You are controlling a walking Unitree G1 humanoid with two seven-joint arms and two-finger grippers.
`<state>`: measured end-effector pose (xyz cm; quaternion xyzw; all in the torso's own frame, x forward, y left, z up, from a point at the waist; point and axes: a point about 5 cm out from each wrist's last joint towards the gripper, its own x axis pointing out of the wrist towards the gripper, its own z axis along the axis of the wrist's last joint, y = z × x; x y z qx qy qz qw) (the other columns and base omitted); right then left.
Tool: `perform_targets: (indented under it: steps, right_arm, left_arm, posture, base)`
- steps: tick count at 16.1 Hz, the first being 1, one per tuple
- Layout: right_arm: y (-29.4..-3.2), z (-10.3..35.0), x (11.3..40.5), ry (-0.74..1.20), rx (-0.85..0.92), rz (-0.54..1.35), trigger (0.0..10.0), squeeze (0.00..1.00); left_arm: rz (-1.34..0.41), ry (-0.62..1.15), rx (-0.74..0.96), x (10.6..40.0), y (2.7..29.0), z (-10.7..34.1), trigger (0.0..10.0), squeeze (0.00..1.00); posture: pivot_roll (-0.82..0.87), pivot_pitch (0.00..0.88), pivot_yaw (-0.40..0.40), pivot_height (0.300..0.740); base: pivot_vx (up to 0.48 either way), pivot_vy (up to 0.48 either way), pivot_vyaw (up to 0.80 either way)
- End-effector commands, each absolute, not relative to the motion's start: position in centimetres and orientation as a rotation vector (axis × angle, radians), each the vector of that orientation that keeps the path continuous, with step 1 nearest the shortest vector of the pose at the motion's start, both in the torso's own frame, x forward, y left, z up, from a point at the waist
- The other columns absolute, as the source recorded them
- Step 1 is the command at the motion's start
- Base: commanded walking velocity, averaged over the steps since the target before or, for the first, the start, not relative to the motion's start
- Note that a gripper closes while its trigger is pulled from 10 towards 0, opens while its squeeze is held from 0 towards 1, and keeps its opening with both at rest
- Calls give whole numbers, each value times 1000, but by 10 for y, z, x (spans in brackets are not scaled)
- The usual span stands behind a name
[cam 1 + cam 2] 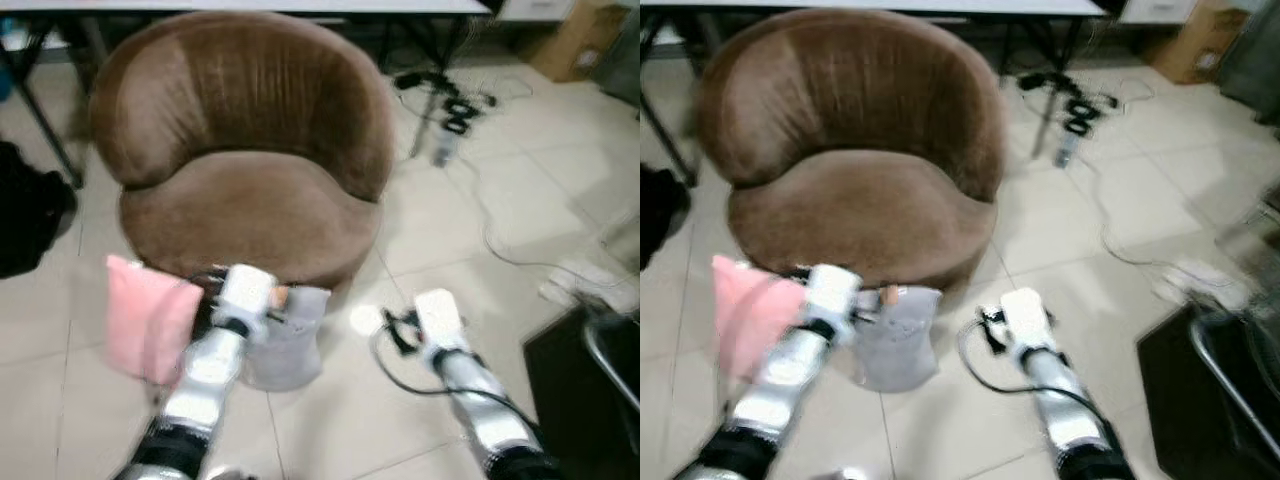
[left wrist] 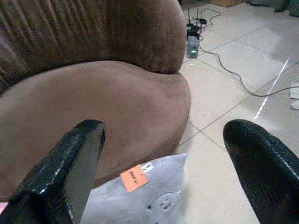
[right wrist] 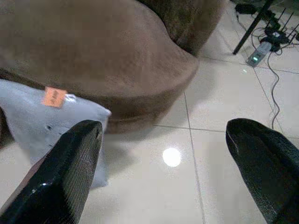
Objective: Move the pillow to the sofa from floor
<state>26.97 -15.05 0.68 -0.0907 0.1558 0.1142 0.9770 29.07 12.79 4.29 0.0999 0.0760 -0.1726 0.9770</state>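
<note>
A grey pillow (image 1: 295,345) with an orange tag (image 2: 132,178) stands on the tiled floor, leaning against the front of the round brown sofa (image 1: 250,200). A pink pillow (image 1: 150,315) stands just left of it, also on the floor. My left gripper (image 2: 166,135) hangs open just above the grey pillow's top edge, facing the sofa seat, with nothing between its fingers. Over bare floor tiles to the right of the grey pillow, my right gripper (image 3: 164,130) is open and empty too. The left arm (image 1: 215,360) hides part of the grey pillow.
Cables and a small power unit (image 1: 445,125) lie on the floor behind the sofa's right side, beside table legs. A black box (image 1: 570,390) stands at the right, a black bag (image 1: 30,215) at the left. A dark grey cable (image 1: 575,280) crosses the tiles.
</note>
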Motion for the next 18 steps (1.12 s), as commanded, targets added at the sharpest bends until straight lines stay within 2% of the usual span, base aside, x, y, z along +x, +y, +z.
perform_targets:
  steps: [1,2,10,14,18]
  right_arm:
    - [-145,10,273,300,-173,237,10000,0]
    - [-145,10,273,300,-172,238,10000,0]
    - [-146,9,271,303,-173,239,10000,0]
    - [-146,10,271,292,-174,240,10000,0]
    - [-153,20,270,198,-155,209,10000,0]
  left_arm:
    - [-328,164,220,289,136,42,10000,0]
    - [-328,164,220,289,136,42,10000,0]
    - [-297,171,226,292,138,41,10000,0]
    - [-289,158,209,292,138,43,10000,0]
    - [-285,140,214,292,138,45,10000,0]
  posture:
    - [-42,99,-92,740]
    - [-42,99,-92,740]
    - [-49,103,-91,740]
    - [-49,105,-92,740]
    - [-50,106,-95,740]
  base:
    - [435,0,0]
    - [472,0,0]
    - [0,0,0]
    - [255,407,0]
    - [265,401,0]
